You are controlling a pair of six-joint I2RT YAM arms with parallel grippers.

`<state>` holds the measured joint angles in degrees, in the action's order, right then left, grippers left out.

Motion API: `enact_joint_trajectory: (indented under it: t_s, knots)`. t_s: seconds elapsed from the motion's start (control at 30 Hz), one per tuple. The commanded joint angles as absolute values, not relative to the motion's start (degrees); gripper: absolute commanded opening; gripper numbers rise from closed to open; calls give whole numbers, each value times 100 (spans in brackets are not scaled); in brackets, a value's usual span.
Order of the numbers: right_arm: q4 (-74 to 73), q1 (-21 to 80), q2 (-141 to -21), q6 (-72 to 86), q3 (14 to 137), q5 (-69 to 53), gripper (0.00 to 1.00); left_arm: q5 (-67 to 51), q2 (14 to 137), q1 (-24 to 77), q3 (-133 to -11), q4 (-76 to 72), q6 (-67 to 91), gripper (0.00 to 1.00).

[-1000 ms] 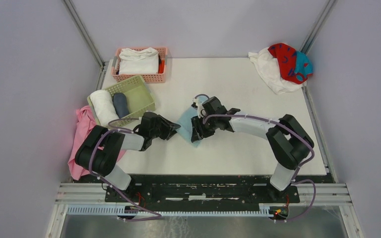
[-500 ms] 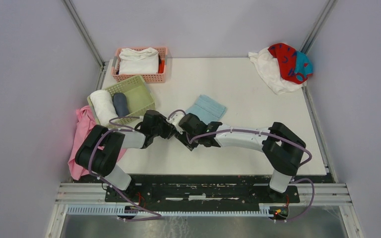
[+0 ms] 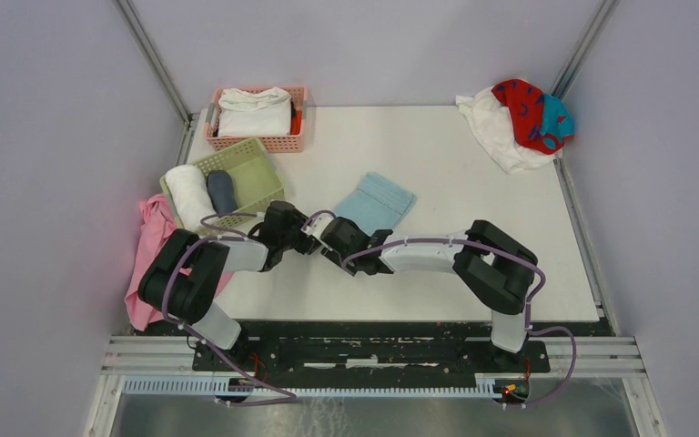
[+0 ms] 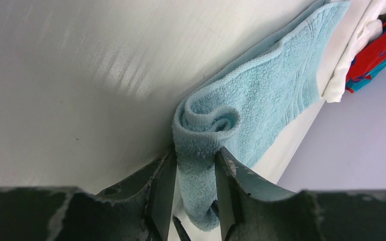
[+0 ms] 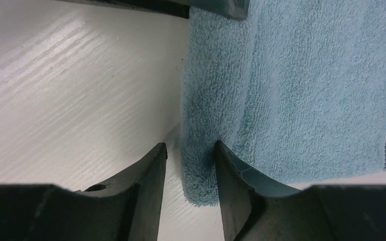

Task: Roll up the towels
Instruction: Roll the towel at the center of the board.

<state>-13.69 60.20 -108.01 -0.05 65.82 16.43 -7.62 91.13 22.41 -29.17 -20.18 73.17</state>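
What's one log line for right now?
light blue towel: end curled | left gripper: shut on it | right gripper: around its edge, grip unclear

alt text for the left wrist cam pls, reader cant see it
The left gripper pinches the curled near end of the light blue towel, a small roll showing just past its fingertips. The rest lies flat on the white table, reaching toward a white towel and a red towel at top right.

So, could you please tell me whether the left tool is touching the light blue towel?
Touching. The left wrist view shows the left tool closed on the rolled end of the light blue towel, with terry pressed against it on both sides.
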Motion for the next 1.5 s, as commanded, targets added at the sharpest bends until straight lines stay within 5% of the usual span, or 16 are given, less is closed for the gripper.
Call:
enact_joint_trajectory:
  t_s: [0.0,0.2,0.37,0.6,0.8,0.97,1.23,1.47]
  knots:
    - [-1461,6029,-11206,-8,6599,1832,46,-96,9435,2273,-2750,-659,7017,43]
    - [-1699,6013,-11369,6,6542,1455,25,-26,9298,2266,-2775,-563,6993,44]
    - [-1848,5847,-11130,162,6623,78,0,235,8672,2260,-2798,-57,6888,56]
    - [-1033,4971,-10731,1100,6408,-3109,0,716,6974,2246,-2863,857,6731,73]
    - [1296,4034,-11053,3092,5768,-5123,1,452,6255,2249,-2946,1360,6650,76]
    - [3500,3487,-11741,5121,5328,-5793,1,-55,6253,2249,-2781,1003,6941,77]
    - [4433,2957,-12576,6436,5135,-5894,3,-384,6938,2245,-2991,353,6937,77]
    - [2986,2825,-12762,5811,5402,-5859,4,-585,7545,2244,-3232,-464,6873,76]
